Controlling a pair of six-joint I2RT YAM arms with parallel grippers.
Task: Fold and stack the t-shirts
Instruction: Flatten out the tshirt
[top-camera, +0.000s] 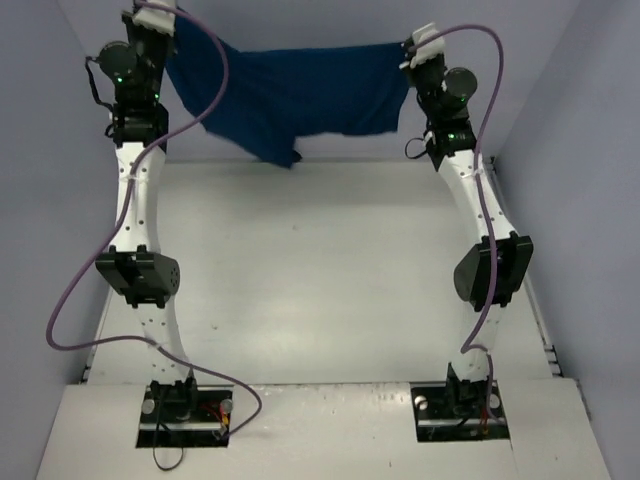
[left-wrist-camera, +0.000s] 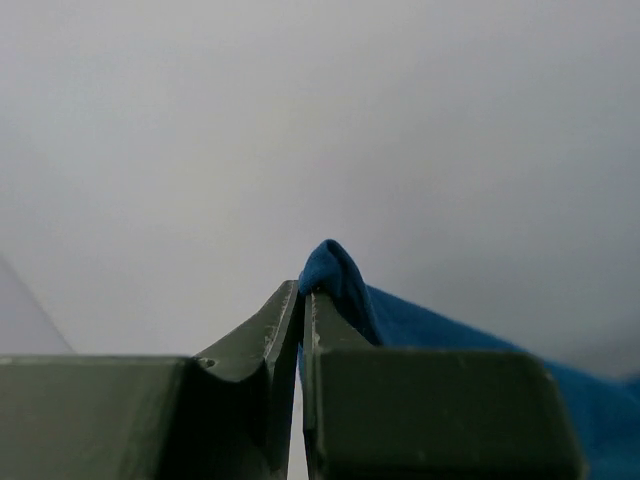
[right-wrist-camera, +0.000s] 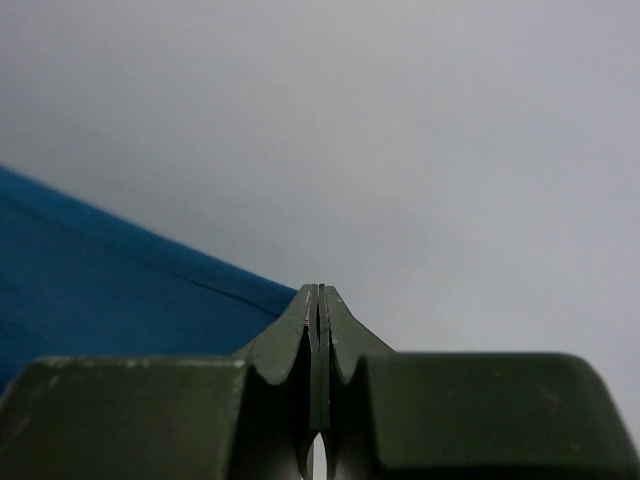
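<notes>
Right now the navy t-shirt (top-camera: 300, 95) hangs in the air above the far edge of the surface (top-camera: 320, 270), spread like a banner between the two pincers. Its long axis runs side to side, roughly parallel to that far edge, and its top line sags a little in the middle. The left pincer (top-camera: 155, 15) is raised over the far left corner of the surface and is clenched on the cloth's left end. In the left wrist view its fingers (left-wrist-camera: 260, 340) are pressed together, with a small peak of blue fabric poking up past their tips and the rest of the shirt trailing off to one side. The right pincer (top-camera: 420, 42) sits over the far right corner of the surface, slightly lower than its partner, and grips the shirt's other end. In the right wrist view those fingers (right-wrist-camera: 290, 330) are closed tight, with the blue cloth sloping away beside them. From the top camera the shirt faces the near edge of the surface broadside and shows only plain blue. Its lower edge is uneven: the right half ends in a fairly straight hem well above the surface, while left of centre a flap droops lowest, pointing down at the far edge. Whether that tip touches the surface cannot be told from these views. Both arms (top-camera: 140, 210) reach forward along the left and right sides of the surface — the middle of it lies between them.
</notes>
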